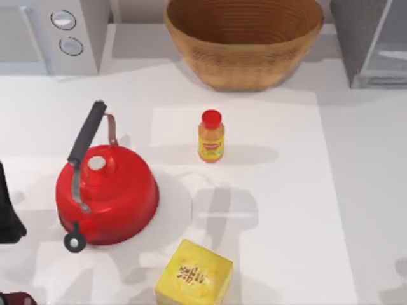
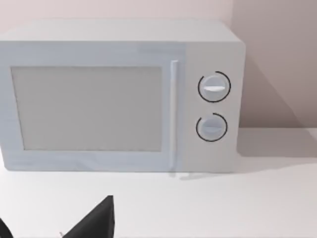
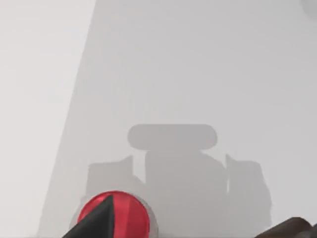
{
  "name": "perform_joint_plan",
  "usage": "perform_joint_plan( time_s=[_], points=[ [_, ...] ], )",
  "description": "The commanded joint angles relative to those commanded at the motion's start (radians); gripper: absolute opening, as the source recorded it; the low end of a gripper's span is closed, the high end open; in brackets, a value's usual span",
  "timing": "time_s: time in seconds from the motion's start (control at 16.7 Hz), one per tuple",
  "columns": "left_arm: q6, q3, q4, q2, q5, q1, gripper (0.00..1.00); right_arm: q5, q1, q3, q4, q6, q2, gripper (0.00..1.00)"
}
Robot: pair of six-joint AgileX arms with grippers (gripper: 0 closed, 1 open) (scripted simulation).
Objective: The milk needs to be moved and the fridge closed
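- top view: one fridge (image 1: 372, 41) at table's (image 1: 356, 190) far right corner; one red kettle (image 1: 105, 190) left, one orange bottle (image 1: 211, 136) centre, one yellow box (image 1: 193, 277) at the near edge, one basket (image 1: 245, 38) at the back, one microwave (image 1: 54, 35) far left. left arm (image 1: 9, 210) at the left edge.
- left wrist view: microwave with two knobs (image 2: 214, 87); dark fingertip (image 2: 96, 220) low; spread cannot be judged.
- right wrist view: red cap (image 3: 114, 218) behind a dark fingertip (image 3: 94, 223); spread cannot be judged.
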Motion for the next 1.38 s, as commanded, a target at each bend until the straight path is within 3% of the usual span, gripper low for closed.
perform_joint_plan(
  time_s=[0.18,0.42,0.78,1.08,1.38],
  points=[
    [0.0,0.0,0.0,0.0,0.0,0.0,1.0,-0.154,-0.261,0.114,0.016,-0.285,0.277,1.0],
    [0.0,0.0,0.0,0.0,0.0,0.0,1.0,-0.351,-0.683,0.268,0.035,-0.784,0.732,1.0],
    [0.0,0.0,0.0,0.0,0.0,0.0,1.0,-0.584,-1.226,0.444,0.036,-1.425,1.376,1.0],
    [0.0,0.0,0.0,0.0,0.0,0.0,1.0,-0.7,-1.488,0.501,0.002,-1.678,1.692,1.0],
    [0.0,0.0,0.0,0.0,0.0,0.0,1.0,-0.73,-1.538,0.507,-0.015,-1.715,1.759,1.0]
  ],
)
